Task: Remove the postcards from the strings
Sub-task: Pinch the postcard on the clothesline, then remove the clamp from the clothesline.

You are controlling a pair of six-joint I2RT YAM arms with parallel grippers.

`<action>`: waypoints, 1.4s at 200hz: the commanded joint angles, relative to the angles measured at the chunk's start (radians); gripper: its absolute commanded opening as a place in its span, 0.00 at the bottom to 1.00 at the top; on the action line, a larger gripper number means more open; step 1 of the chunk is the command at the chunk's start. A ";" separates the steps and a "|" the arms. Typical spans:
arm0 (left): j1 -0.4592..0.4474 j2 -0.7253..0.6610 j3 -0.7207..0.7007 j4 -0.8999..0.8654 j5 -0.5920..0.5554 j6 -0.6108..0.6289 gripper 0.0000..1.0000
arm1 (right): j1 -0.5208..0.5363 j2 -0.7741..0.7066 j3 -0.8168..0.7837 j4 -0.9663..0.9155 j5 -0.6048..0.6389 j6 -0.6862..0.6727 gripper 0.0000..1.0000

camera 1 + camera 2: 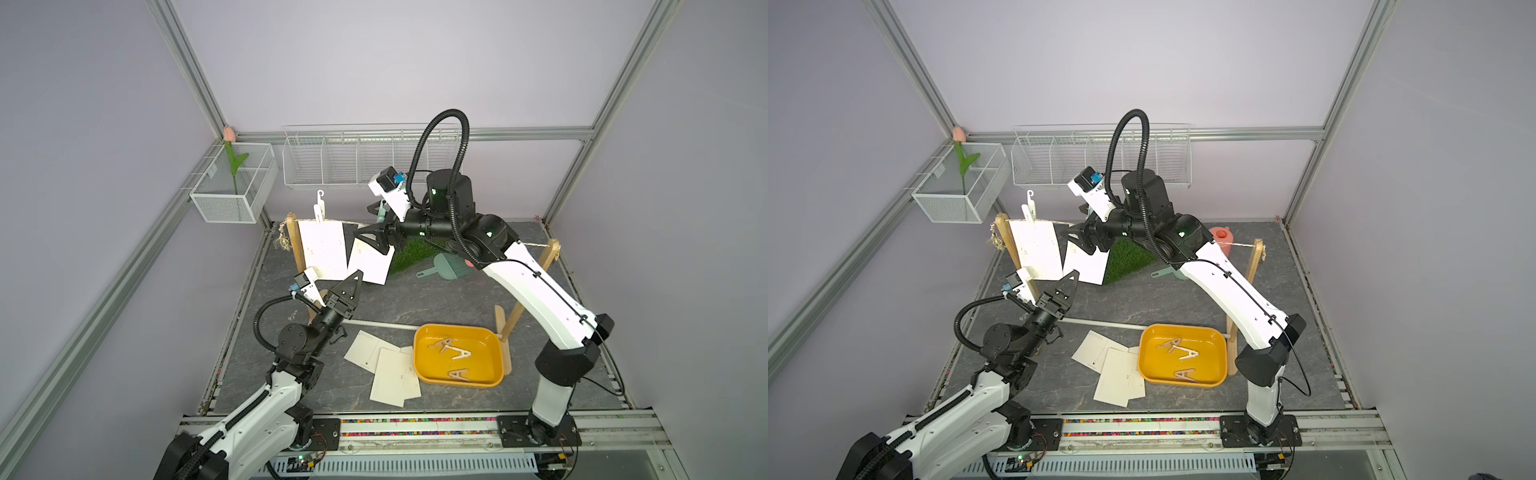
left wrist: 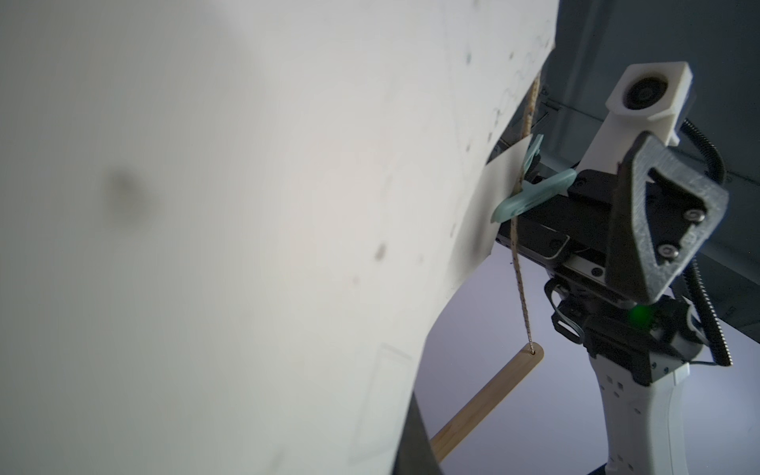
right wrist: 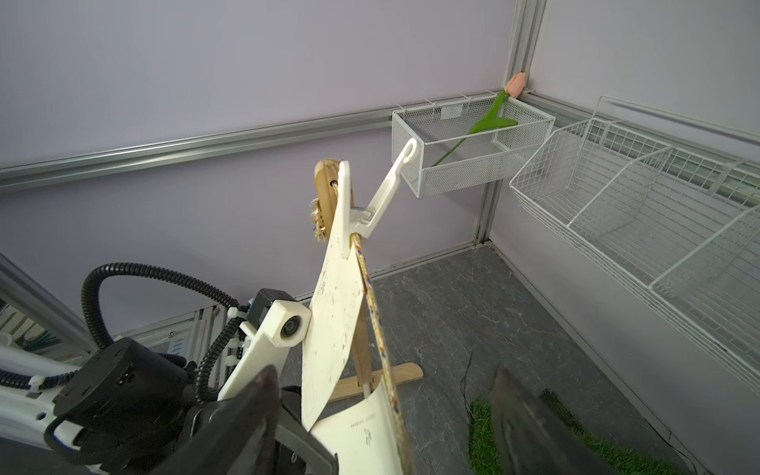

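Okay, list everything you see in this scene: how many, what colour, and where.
posts: two, wooden, table sides
string: one, beige, between posts
hanging postcards: two, cream, pinned on string
tray: one, yellow, front
loose postcards: three, cream, overlapping beside tray
clothespins: white and teal on string, three beige in tray
grass mat: one, green, behind string
brush: one, teal, beside mat
baskets: two, white, on walls
tulip: one, pink, corner basket
left tool: black, shut on a hanging postcard
right tool: black, open, at teal clothespin
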 commanded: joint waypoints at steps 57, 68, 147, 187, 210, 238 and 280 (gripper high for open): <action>0.004 0.005 0.001 0.013 0.001 -0.020 0.00 | -0.017 -0.068 -0.049 0.042 -0.039 0.011 0.63; 0.004 0.006 0.001 0.012 0.004 -0.022 0.00 | -0.017 -0.067 -0.049 0.042 -0.042 0.010 0.59; 0.002 0.014 0.000 -0.002 0.012 -0.026 0.00 | -0.017 -0.079 -0.049 0.052 -0.054 0.007 0.34; 0.002 0.017 -0.001 -0.011 0.038 -0.028 0.00 | -0.016 -0.083 -0.033 0.050 -0.045 -0.006 0.28; 0.002 0.019 0.002 -0.034 0.081 -0.019 0.00 | -0.017 -0.085 -0.008 0.043 -0.024 -0.017 0.28; 0.001 0.017 -0.001 -0.060 0.143 -0.009 0.00 | -0.018 -0.104 0.010 0.055 0.020 -0.036 0.28; -0.006 -0.073 0.005 -0.264 0.214 0.065 0.00 | -0.018 -0.182 -0.033 0.101 0.111 -0.068 0.28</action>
